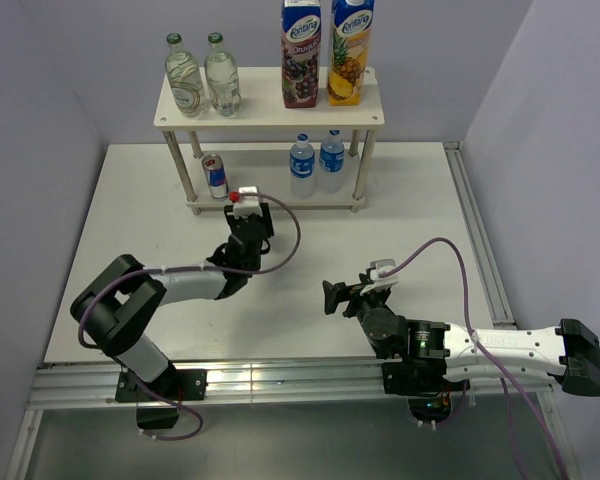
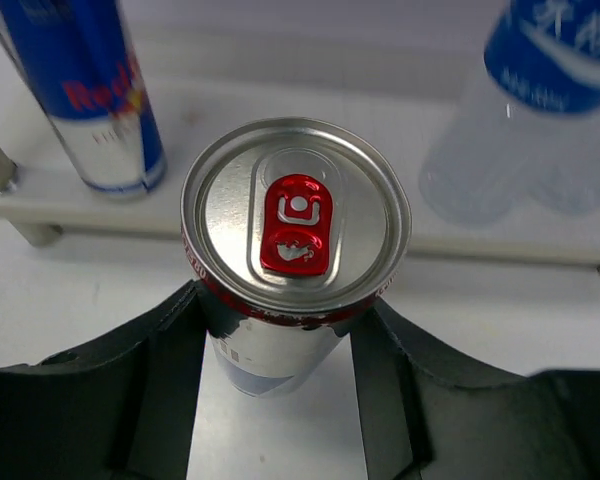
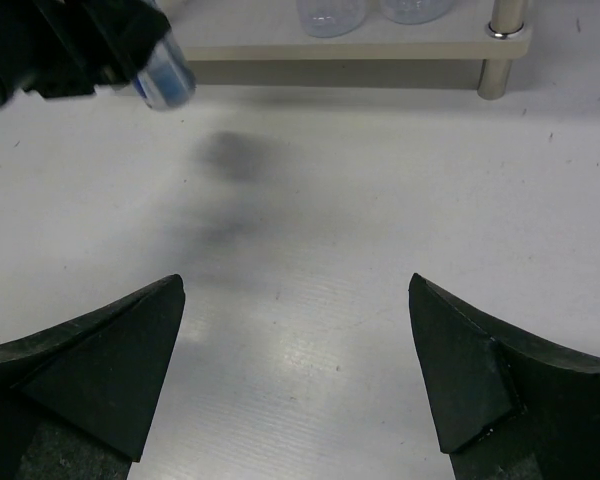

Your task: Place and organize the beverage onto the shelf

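Note:
My left gripper is shut on a silver-blue can with a red tab, a finger against each side. The can hangs just above the table in front of the shelf; the right wrist view shows its blue bottom with a shadow beneath. A second can stands on the lower board at the left. Two blue-capped water bottles stand on the lower board at the right. Two green-capped glass bottles stand on the top board, left. My right gripper is open over bare table.
Two tall juice cartons stand on the top board at the right. Silver metal posts carry the shelf at its corners. A metal rail runs along the table's right edge and another along the near edge.

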Robot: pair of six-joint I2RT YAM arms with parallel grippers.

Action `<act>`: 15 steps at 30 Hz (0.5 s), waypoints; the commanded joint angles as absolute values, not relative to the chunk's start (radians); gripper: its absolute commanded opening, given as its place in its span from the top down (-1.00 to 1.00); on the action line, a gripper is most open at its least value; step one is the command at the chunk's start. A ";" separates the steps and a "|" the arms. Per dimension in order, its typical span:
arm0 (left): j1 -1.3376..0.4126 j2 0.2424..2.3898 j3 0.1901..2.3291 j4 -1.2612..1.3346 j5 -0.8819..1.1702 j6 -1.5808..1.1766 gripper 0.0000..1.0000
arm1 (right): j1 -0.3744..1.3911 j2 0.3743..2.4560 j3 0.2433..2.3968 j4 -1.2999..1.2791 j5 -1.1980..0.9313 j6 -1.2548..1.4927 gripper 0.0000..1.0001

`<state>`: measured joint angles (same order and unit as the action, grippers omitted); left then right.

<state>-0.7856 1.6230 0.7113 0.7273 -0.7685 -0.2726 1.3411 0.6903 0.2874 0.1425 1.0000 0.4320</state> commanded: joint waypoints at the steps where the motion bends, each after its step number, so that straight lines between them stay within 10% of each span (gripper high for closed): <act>1: -0.733 1.537 0.790 0.770 -0.703 -0.196 0.99 | 1.336 0.690 0.301 0.181 1.005 0.425 -1.00; 15: -0.604 1.749 1.001 0.785 -0.653 -0.186 0.99 | 1.336 0.687 0.299 0.184 1.000 0.425 -1.00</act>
<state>-0.6117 1.7294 0.9218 0.6937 -0.6643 -0.2062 1.3411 0.6910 0.2874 0.1478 0.9932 0.4286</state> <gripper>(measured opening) 0.574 0.998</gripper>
